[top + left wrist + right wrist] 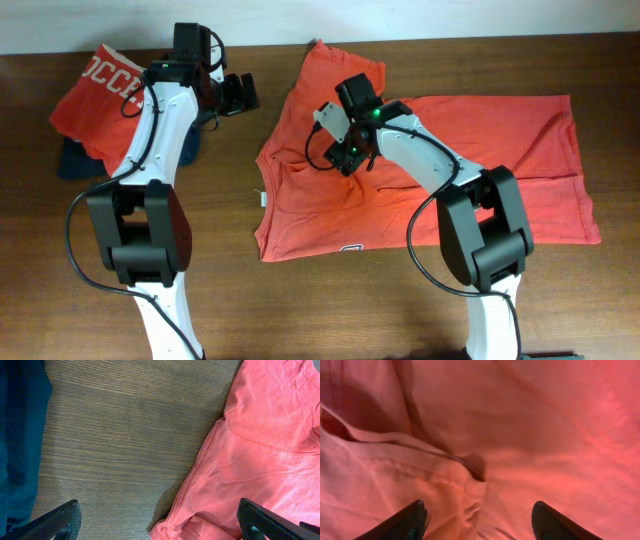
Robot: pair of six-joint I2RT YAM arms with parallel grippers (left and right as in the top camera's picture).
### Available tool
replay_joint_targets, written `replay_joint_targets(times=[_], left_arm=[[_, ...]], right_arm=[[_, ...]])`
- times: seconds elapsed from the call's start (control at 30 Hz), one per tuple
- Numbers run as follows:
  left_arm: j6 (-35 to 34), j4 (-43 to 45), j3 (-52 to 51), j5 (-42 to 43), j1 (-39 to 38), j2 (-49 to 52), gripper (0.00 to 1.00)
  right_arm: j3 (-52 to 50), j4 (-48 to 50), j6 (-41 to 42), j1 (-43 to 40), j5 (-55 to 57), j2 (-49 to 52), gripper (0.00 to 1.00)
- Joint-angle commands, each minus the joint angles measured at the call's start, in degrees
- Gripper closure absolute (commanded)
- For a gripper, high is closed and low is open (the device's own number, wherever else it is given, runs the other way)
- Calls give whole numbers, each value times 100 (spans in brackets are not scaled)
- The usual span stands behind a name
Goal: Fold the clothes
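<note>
My right arm bends toward frame centre, right gripper (479, 512) tipped down onto the coral T-shirt (480, 150), fingers apart. My left gripper (159, 515) gapes wide over the wooden table (125, 435), upper left.

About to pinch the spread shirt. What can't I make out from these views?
- Right claw touching spread red T-shirt or not: overhead, its wrist covers the tips; wrist view too close to judge.
- Folded red shirt lettering: overhead, left arm covers its end.
- Navy garment: overhead, mostly under that shirt.

T-shirt (500, 160) lettering (350, 247) apparently mostly hidden
</note>
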Motion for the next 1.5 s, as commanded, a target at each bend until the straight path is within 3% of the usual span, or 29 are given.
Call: replay_joint_targets(times=[0.0,0.17,0.57,0.73,1.47], left_arm=[[-59,-2,85,63,20,20,1],[-59,-2,85,63,17,20,1],[-59,-2,85,63,20,20,1],[-59,-2,85,63,17,20,1],[-59,-2,85,63,17,20,1]], right_arm=[[42,55,-17,-22,118,-22,31],[-173,365,9,-24,63,-15,38],[-199,501,267,-50,24,-15,39],[-243,490,267,-48,22,-13,46],[-254,463,393,-48,-245,258,52]])
